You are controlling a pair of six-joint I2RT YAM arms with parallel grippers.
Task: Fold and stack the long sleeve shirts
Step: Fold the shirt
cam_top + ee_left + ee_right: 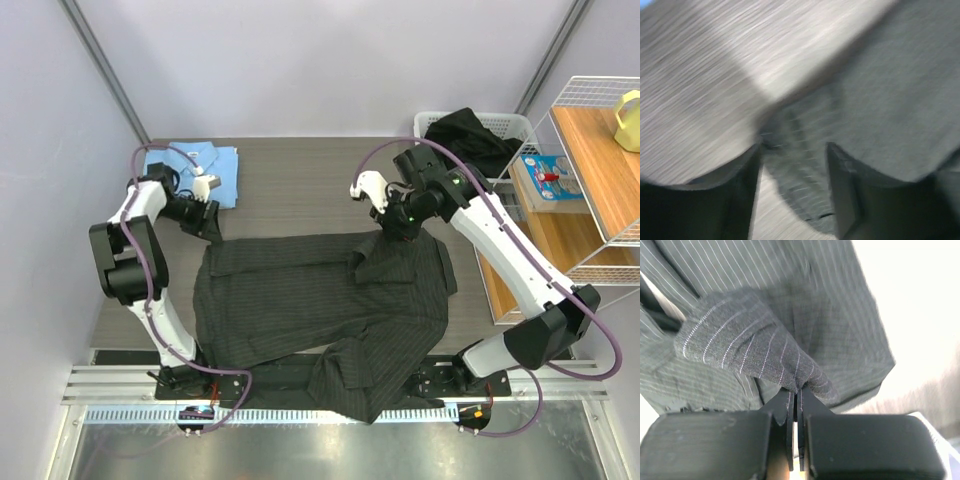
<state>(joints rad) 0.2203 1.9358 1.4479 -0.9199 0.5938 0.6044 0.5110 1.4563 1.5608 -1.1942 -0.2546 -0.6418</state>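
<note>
step: folding striped shirt (320, 295), spread mid-table | blue shirt (205, 170) folded, far-left corner | right gripper (796, 395) clamped on striped cloth | left gripper (792, 150) jaws apart at shirt edge | next: likely left needs a grip, then fold over

— What stands off to my right?
— A wire shelf (583, 150), with a yellow container (629, 120) on its top board and a blue packet (553, 178) lower down.
— And at the far right corner of my counter (300, 190)?
— A white basket (505, 119).
</note>
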